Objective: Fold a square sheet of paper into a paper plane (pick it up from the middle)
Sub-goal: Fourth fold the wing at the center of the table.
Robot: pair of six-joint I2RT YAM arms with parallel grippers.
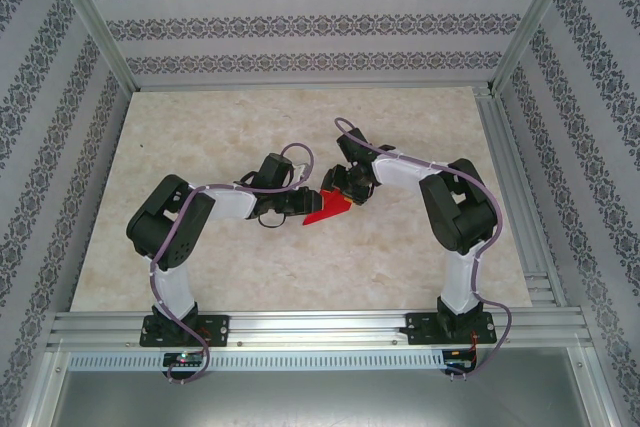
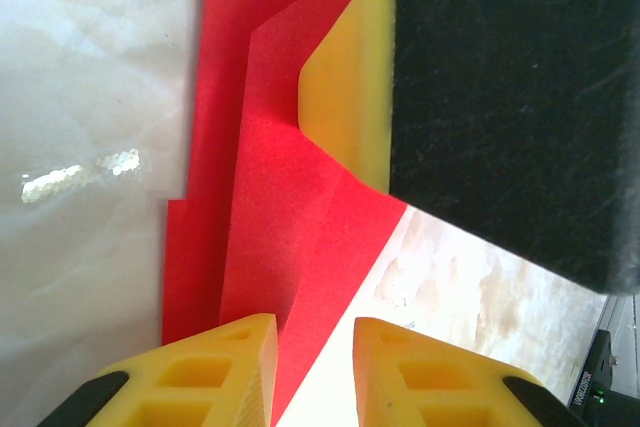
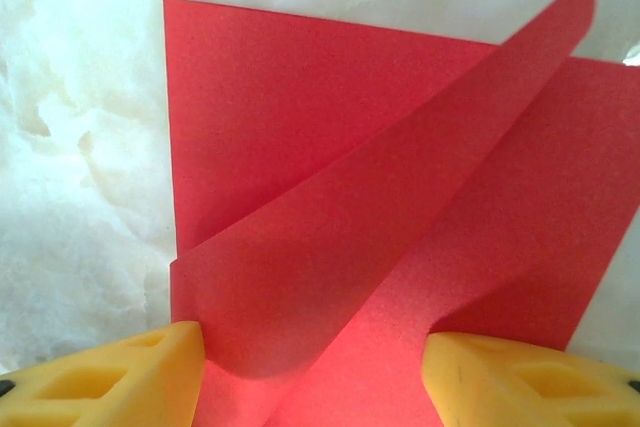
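Note:
The square sheet of paper [image 1: 328,209] is bright red, partly folded, and lies on the table between my two grippers. In the left wrist view the paper [image 2: 290,197] shows layered folds. My left gripper [image 2: 315,332] straddles its slanted edge with a narrow gap between the jaws. A yellow pad [image 2: 345,97] of my right gripper rests on a fold there. In the right wrist view a diagonal flap of the paper [image 3: 330,147] curls up between the wide-apart fingers of my right gripper [image 3: 315,347]. From above, the left gripper [image 1: 303,199] and right gripper [image 1: 345,190] meet at the paper.
The table [image 1: 200,147] has a pale marble look. Aluminium rails run along its near edge [image 1: 320,327] and right side [image 1: 510,197], and patterned walls enclose it on three sides. Both arms bend inward toward the middle.

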